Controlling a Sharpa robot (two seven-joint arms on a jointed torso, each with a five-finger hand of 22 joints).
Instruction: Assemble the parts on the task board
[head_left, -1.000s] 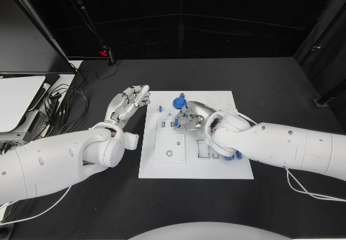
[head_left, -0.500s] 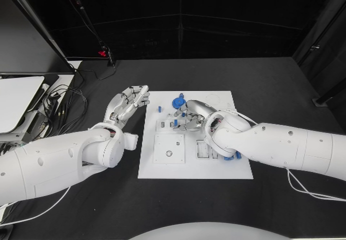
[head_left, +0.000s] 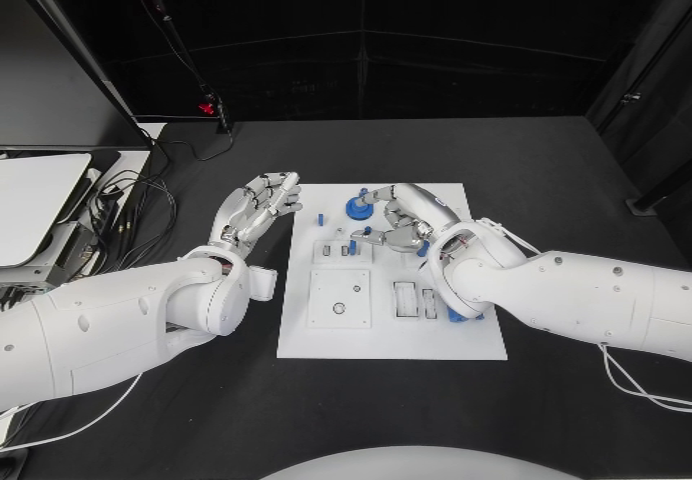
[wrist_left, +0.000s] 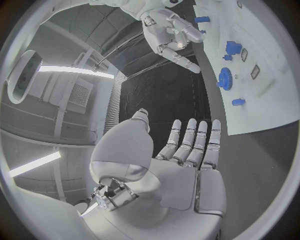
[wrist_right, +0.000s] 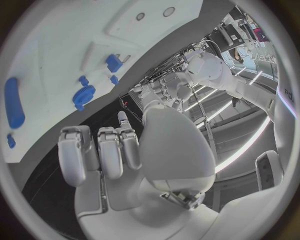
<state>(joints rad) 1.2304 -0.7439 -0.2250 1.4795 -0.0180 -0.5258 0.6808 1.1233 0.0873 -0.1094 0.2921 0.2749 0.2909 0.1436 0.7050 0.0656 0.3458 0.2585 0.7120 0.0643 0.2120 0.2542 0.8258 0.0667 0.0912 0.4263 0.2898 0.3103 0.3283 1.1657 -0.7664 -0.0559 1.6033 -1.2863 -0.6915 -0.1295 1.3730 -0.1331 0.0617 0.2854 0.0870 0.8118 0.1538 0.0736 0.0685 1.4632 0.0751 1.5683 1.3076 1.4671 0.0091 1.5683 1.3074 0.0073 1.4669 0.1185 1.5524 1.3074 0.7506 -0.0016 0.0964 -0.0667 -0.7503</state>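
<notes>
light: even, bright on white board (head_left: 392, 270) | background: dark | wrist views: fisheye-bent edges, ceiling strip glare

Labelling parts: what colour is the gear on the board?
Blue; the gear shows best in the left wrist view, on the white board.

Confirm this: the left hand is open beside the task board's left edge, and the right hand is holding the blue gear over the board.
Wrong on one point: the right hand holds nothing. The head view shows the blue gear lying on the task board beside that hand's fingers, and the right wrist view shows its fingers curled on nothing. The left hand is indeed open beside the board's left edge.
</notes>
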